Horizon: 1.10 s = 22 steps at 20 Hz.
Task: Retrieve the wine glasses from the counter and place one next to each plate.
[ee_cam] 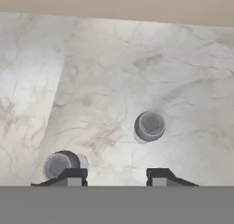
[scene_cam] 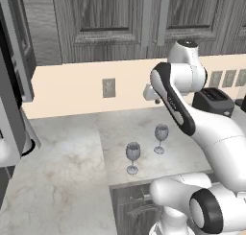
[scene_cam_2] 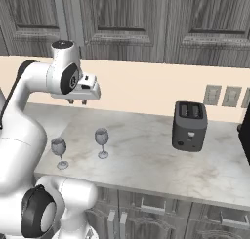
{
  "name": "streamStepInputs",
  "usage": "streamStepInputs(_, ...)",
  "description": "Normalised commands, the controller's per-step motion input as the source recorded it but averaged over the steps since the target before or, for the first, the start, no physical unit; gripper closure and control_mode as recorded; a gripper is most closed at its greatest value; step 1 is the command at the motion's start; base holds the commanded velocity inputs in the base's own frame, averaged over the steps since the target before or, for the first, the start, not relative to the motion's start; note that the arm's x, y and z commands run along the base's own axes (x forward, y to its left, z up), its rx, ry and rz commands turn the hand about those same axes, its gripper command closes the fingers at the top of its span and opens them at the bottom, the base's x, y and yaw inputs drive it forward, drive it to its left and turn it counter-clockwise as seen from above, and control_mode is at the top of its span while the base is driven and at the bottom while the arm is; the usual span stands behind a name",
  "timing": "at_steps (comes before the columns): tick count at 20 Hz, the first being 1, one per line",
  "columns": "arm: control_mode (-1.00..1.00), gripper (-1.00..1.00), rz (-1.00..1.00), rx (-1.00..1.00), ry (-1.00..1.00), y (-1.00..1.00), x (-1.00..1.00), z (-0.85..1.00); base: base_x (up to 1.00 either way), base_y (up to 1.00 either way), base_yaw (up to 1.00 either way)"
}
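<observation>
Marbled worktop [scene_cam: 67, 157] carries two upright wine glasses [scene_cam: 133, 157] [scene_cam: 161, 138], seen from the left. From the right, the end effector [scene_cam_2: 77, 101] is held above them, a toaster [scene_cam_2: 189, 126] well apart. In the hand view, the fingertips [ee_cam: 72, 176] are spread, empty.

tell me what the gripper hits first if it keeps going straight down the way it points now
Probably bare counter. The gripper, jaws open, points down between the two wine glasses: one just ahead, the other beside a fingertip. Depth is hard to judge.
</observation>
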Motion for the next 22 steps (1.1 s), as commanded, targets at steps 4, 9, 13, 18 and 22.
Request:
streamStepInputs(4,-1.00,-1.00,0.00,0.00,0.00,0.00,-0.19,-0.03,0.00,0.00,0.00)
streamStepInputs(9,-1.00,-1.00,-0.07,0.02,0.01,-0.20,-0.52,-0.15,0.00,0.00,0.00)
streamStepInputs(13,-1.00,-1.00,-0.18,0.15,0.00,-0.49,-0.49,-0.01,0.00,0.00,0.00)
streamStepInputs(18,-1.00,-1.00,-0.26,0.25,0.04,-0.46,-0.47,0.00,0.00,0.00,0.00)
streamStepInputs(22,-1.00,-1.00,-0.35,0.25,0.08,-0.52,-0.20,-0.03,0.00,0.00,0.00)
